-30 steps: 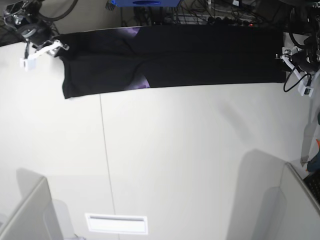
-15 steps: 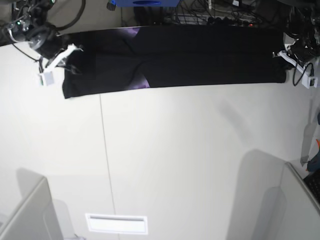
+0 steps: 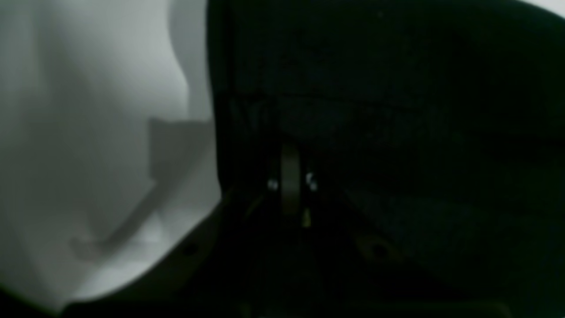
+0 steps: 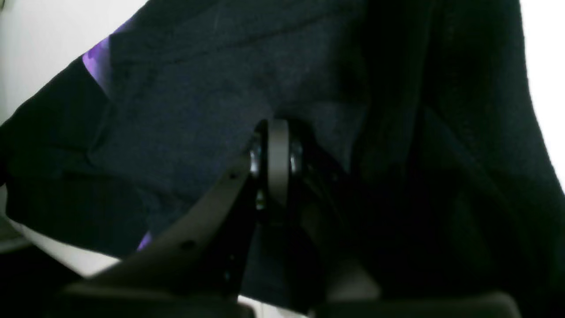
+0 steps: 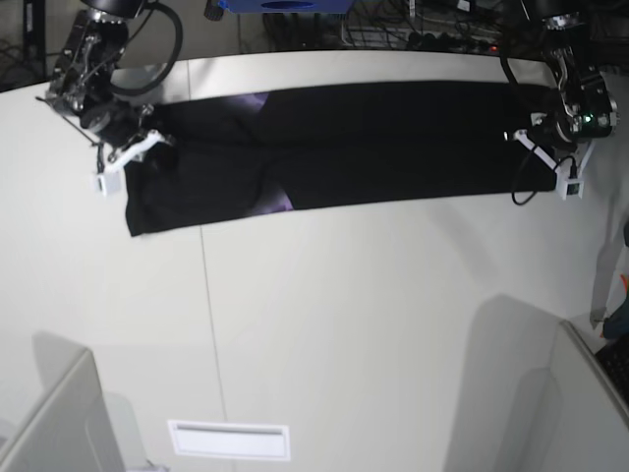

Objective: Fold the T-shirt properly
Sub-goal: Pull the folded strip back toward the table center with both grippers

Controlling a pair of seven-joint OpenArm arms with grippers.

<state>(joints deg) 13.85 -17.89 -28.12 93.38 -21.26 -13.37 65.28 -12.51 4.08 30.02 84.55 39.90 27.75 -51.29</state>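
we see the t-shirt [image 5: 344, 143] lying as a long black band across the far side of the table [image 5: 344, 324] (purple print peeking out at its folds). the right gripper [image 5: 128, 162] and the left gripper [image 5: 550, 162] each sit at one end, seemingly pinching cloth, though we cannot tell for sure.

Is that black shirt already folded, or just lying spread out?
Partly folded: the T-shirt lies as a long narrow band across the table, with purple print peeking from under overlapped layers.
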